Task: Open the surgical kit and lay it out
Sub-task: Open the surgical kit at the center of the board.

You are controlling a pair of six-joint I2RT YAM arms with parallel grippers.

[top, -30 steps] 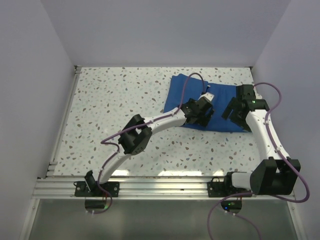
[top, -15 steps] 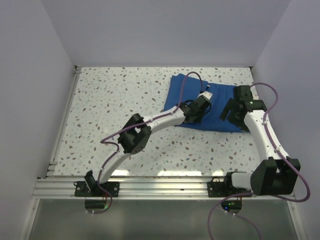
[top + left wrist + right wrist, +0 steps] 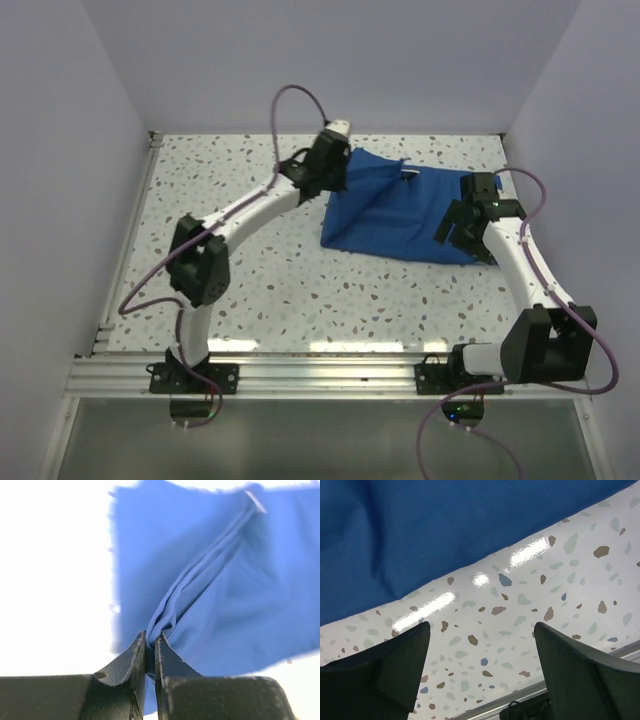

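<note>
Though the royal-blue cloth wrap (image 3: 400, 215) hides its contents, a pale sliver (image 3: 408, 172) on its ridge is too small to identify. The soft woven cloth, tented into a creased ridge, lies at 1 o'clock on the glossy speckled surface (image 3: 250, 260). The left claw (image 3: 151, 652) is clenched on the wrap's 10 o'clock fold. The right claw (image 3: 481, 655) gapes, released, beside its 3 o'clock edge.

1. L wrist cam: everything round the cloth wrap (image 3: 240, 605) is blown out white, so I get no detail there. Wrap's far end is blurred and runs off the R edge.
2. Pinched fold vanishes between the left gripper (image 3: 150, 652) fingers.
3. R wrist cam: wrap cut by top edge, right gripper (image 3: 481, 630) fingers cut at bottom.
4. Top cam: pale fleck (image 3: 408, 173) on wrap too small for me to ID. Whatever's under the wrap is covered.
</note>
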